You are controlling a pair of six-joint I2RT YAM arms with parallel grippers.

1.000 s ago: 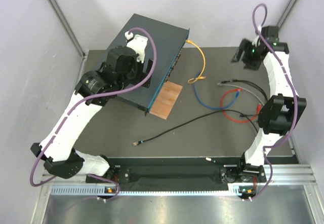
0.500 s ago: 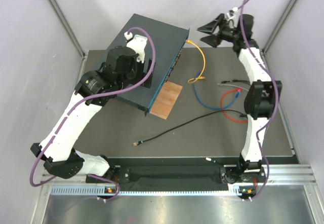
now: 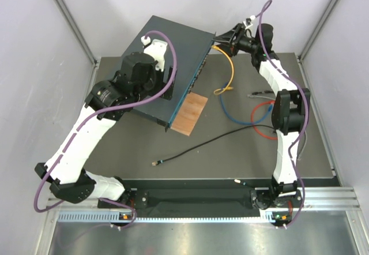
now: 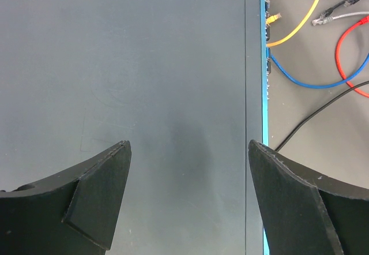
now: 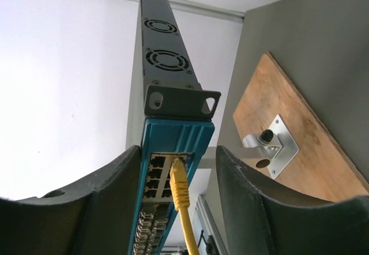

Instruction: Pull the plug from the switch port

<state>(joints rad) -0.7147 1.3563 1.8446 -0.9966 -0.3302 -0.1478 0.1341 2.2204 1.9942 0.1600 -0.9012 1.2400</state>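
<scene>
The dark blue-grey switch (image 3: 173,47) lies at the back left, its socket face turned right. A yellow plug (image 3: 215,48) sits in a socket at the far end, and its yellow cable (image 3: 230,70) trails onto the mat. My right gripper (image 3: 223,38) is open at that far corner. In the right wrist view its open jaws (image 5: 179,151) stand either side of the yellow plug (image 5: 180,186) in the switch's teal face (image 5: 173,134), apart from it. My left gripper (image 3: 164,90) is open and empty, resting over the switch top (image 4: 144,64).
A small brown board (image 3: 189,112) with a metal bracket lies against the switch's near end. Blue (image 3: 230,116), red (image 3: 265,131), grey (image 3: 274,95) and black (image 3: 202,146) cables lie loose on the mat to the right. Walls stand close behind and beside.
My right arm has swung left from the back right corner to the switch's far end, bringing the open gripper around the yellow plug. The left arm has not moved.
</scene>
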